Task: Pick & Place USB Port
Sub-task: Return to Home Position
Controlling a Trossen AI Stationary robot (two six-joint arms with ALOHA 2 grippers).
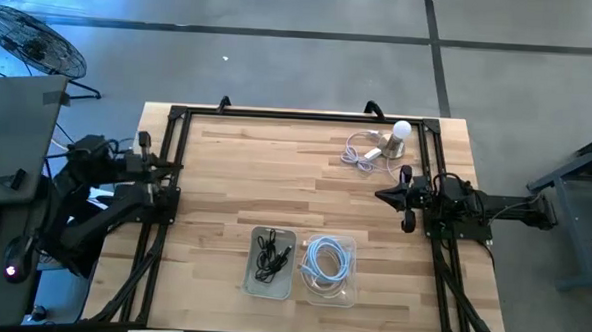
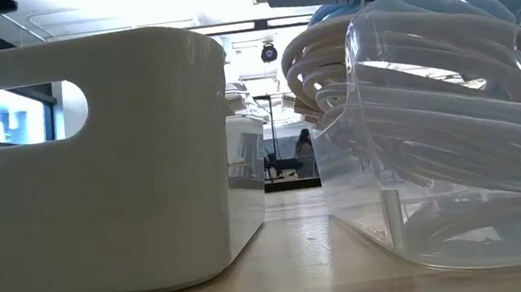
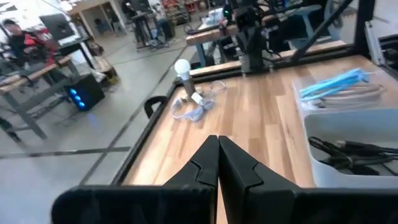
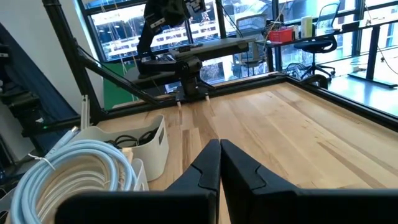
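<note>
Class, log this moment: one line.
left gripper shut, left edge; right gripper shut, right edge; black cable in gray bin; blue cable in transparent bin

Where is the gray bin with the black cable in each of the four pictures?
High view: gray bin at lower middle, black cable inside.
Low view: gray bin fills the left half.
Left wrist view: gray bin nearer than the transparent bin.
Right wrist view: gray bin beyond the transparent bin.
Shared landmark: the transparent bin, always beside it.

Robotics lab, workbenches (image 3: 34, 73), office chair (image 4: 318, 45), floor fan (image 1: 33, 36)
</note>
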